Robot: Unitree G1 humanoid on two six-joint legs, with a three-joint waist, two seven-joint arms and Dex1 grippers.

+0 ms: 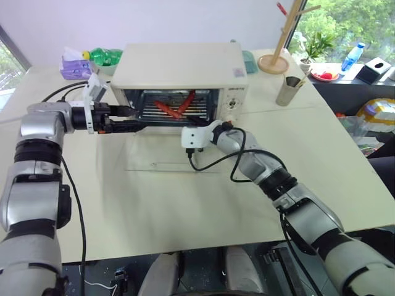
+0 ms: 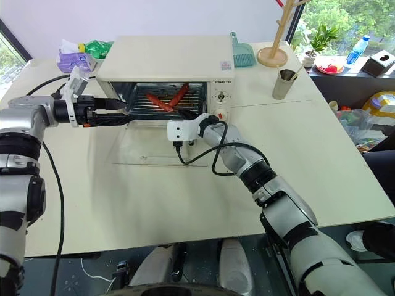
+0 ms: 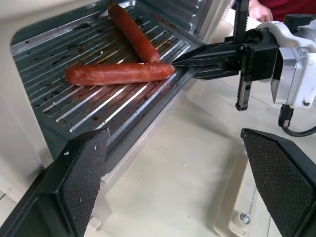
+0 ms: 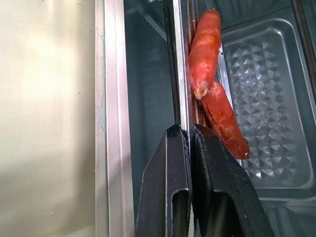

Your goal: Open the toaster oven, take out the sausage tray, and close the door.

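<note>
The door (image 1: 173, 161) lies flat open on the table in front of the toaster oven (image 1: 185, 77), so step 1 is done. The right gripper (image 4: 190, 136) is clamped on the front edge of the sausage tray (image 3: 116, 91) — still mostly inside the oven. The left gripper (image 3: 173, 163) hangs wide open just beside the tray's front, holding nothing; pulling the tray out and closing the door remain.

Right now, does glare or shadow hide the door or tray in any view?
Left eye view: the glass door lies flat, see-through, only a faint outline on the table. Left wrist view: bright streaks on the tray, sausages plain. Right wrist view: oven interior dim, yet the tray rim shows between the shut right gripper's fingers.
</note>
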